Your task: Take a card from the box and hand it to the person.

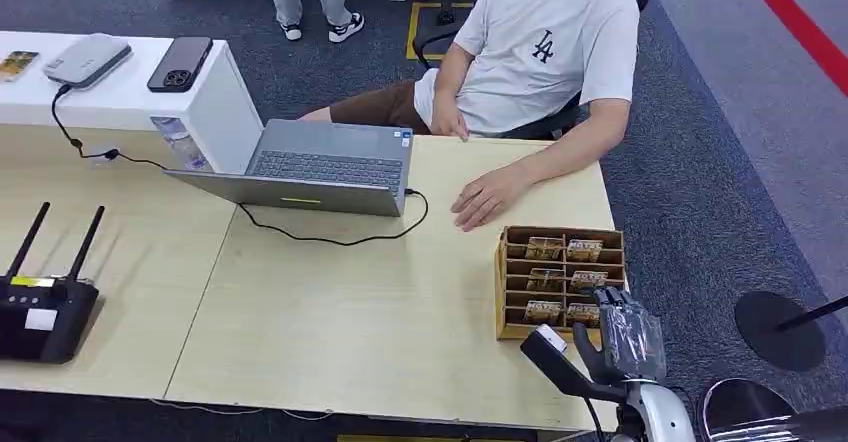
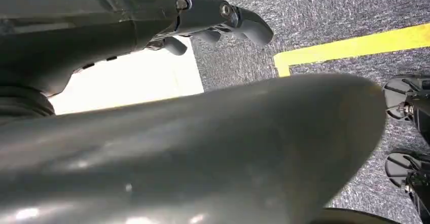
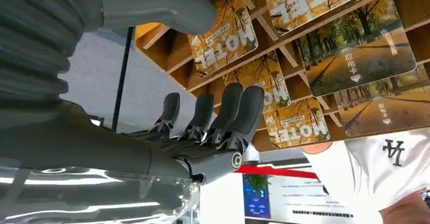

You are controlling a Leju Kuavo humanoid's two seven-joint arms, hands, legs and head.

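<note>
Pale wood is spreading out as the table [image 1: 330,312], carrying everything from the open grey laptop [image 1: 320,167] far off from the fingers to the black router [image 1: 45,312] lying well apart at the other end. Beyond the fingertips a person in a white T-shirt [image 1: 550,47] is sitting, and the person's hand [image 1: 485,202] is resting flat on the tabletop just past the far side of the box [image 1: 558,282]. That wooden box is standing right ahead of the fingers, its slots facing them and holding cards [image 3: 355,51] printed with autumn trees. The right hand [image 1: 625,337] is hovering at the near corner of the box, its dark fingers [image 3: 238,115] bent at the joints and close together, pointing at the slots with nothing held between them; the grey thumb [image 3: 152,3] is standing apart from them. The nearest card [image 3: 296,125] is sitting in its slot just beside the fingertips, untouched as far as can be told. The left hand [image 2: 203,24] is hanging over grey carpet, its fingers curling slightly, and they are spread open.
</note>
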